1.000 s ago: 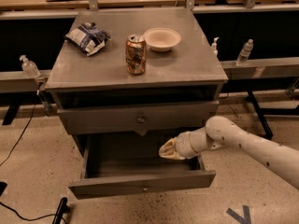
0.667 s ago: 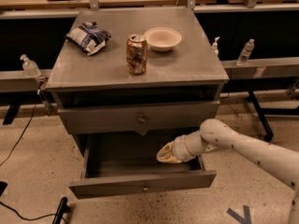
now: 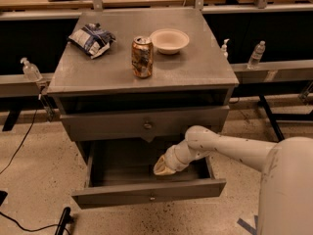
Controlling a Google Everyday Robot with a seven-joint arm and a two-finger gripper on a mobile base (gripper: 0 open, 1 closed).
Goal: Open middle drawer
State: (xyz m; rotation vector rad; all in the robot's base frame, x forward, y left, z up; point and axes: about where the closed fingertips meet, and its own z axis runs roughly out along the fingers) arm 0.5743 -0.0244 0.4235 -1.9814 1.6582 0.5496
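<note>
The middle drawer (image 3: 112,198) is a wide, shallow grey metal drawer with a small round knob (image 3: 152,198). It stands pulled far out from the cabinet (image 3: 68,82), and its inside looks bare. My gripper (image 3: 164,168) is over the drawer's inside, right of centre and behind the front panel. It is well clear of the knob. My white arm (image 3: 230,148) reaches in from the right. Above, the taller-fronted drawer (image 3: 98,126) stays closed.
On the cabinet top are a crumpled chip bag (image 3: 91,38), a drink can (image 3: 142,57) and a pale bowl (image 3: 169,39). Bottles (image 3: 257,54) stand on rails to either side. A black cable (image 3: 19,146) runs over the floor at the left.
My gripper has shifted a little left and toward the drawer's front panel. The drawer stays pulled out about as far as before.
</note>
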